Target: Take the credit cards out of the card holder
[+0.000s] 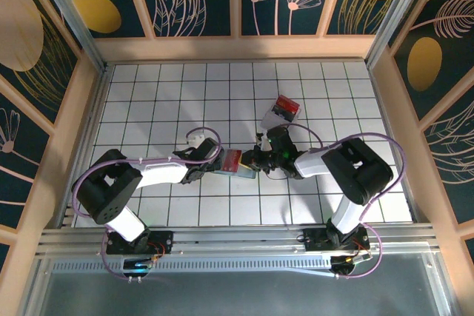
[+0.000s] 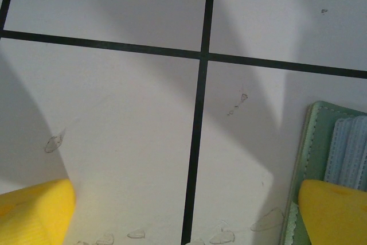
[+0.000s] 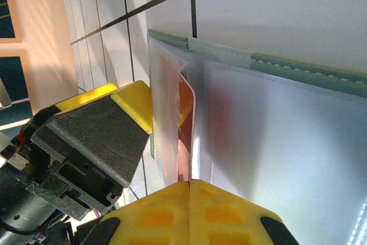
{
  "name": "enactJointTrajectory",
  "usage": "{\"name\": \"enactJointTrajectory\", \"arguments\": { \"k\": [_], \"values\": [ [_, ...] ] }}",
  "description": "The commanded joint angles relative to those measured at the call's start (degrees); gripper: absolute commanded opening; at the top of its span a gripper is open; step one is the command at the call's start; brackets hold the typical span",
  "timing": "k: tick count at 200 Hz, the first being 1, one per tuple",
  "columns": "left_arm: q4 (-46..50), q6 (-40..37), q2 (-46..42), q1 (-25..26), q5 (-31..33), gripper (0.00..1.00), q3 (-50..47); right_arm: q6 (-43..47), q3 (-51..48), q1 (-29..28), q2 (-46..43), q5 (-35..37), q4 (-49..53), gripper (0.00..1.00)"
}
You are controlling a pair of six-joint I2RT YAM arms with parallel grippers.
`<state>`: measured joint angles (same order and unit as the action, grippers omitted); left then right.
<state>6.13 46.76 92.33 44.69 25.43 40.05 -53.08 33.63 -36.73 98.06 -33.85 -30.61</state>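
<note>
While the wallet point(image 3: 287, 142) lies open on the tiled table point(image 1: 148, 94) near its centre, between the two grippers, the task is judged to be well under way: red and black cards already lie out of the wallet. One panel stands tilted up off the tiles, and a red card point(image 3: 184, 124) sits against its clear sleeve, its lower edge running down into the seam of the right gripper point(image 3: 189, 196). Whether that card is partly out of its pocket cannot be told. In the left wrist view the other panel lies flat with pale blue pockets, and their contents cannot be made out. Remaining work, on this evidence: draw the red card clear, set it down, then check the other pockets. A clear box point(image 1: 284, 109) with red and black contents stands apart, further back on the table. Both arms are folded low, their forearms reaching in toward the wallet from either side. The right gripper's jaws are pressed together, apparently pinching the red card's edge. The left gripper point(image 2: 183, 216) is spread wide and holds nothing. One yellow fingertip is over the flat panel's edge, possibly bracing it, and the other is over bare tile.
</note>
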Motion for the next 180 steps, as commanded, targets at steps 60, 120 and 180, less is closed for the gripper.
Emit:
{"name": "enactJointTrajectory", "arguments": {
  "k": [60, 120, 180],
  "values": [
    [1.4, -5.6, -3.6, 0.4, -3.7, 0.99, 4.1, 2.1, 2.7, 0.3, -1.0, 1.2, 4.3, 0.0],
    [-0.6, -7.0, 2.6, 0.4, -6.5, 0.99, 4.3, 1.9, 3.3, 0.4, -1.1, 1.1, 4.3, 0.0],
    [-1.6, -5.8, 5.5, 0.7, -9.5, 0.99, 1.4, -1.1, 1.2, 0.4, -0.7, 0.7, -3.4, 0.1]
  ]
}}
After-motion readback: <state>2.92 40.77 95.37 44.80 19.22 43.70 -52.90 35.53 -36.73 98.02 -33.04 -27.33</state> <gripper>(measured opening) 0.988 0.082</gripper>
